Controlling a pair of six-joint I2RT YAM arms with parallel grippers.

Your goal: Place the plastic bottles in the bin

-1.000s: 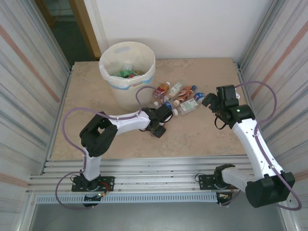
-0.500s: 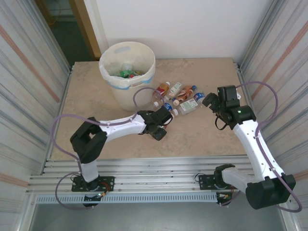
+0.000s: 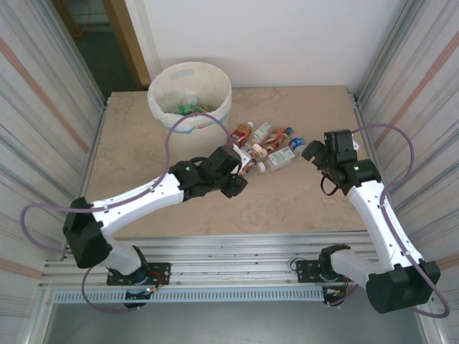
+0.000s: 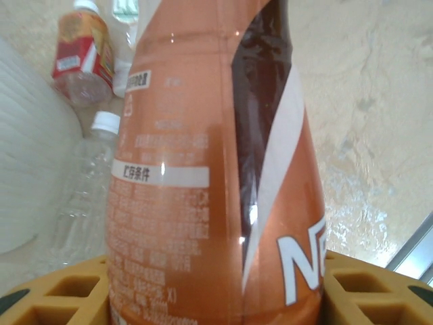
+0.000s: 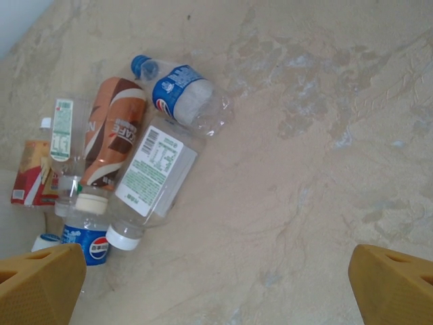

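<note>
Orange-brown coffee bottle [image 4: 210,169] wedged between yellow pads [image 4: 61,298] of left gripper [image 4: 215,294]. Jaws grasping it, left wrist view settles that. Top view gives place: just right of bin [image 3: 224,100], at near-left edge of loose bottles [image 3: 276,143] lying on tabletop [image 3: 301,201]. Top view also catches bottles inside bin. Right gripper [image 5: 216,284] hovers by the cluster's right side, jaws released wide. Against a second ago: left arm unfolded, elbow swung low-left; right arm unmoved.

bottles [image 3: 282,156] lying near bin [image 3: 224,86] (orange bottle [image 4: 210,169] gripped)
</note>
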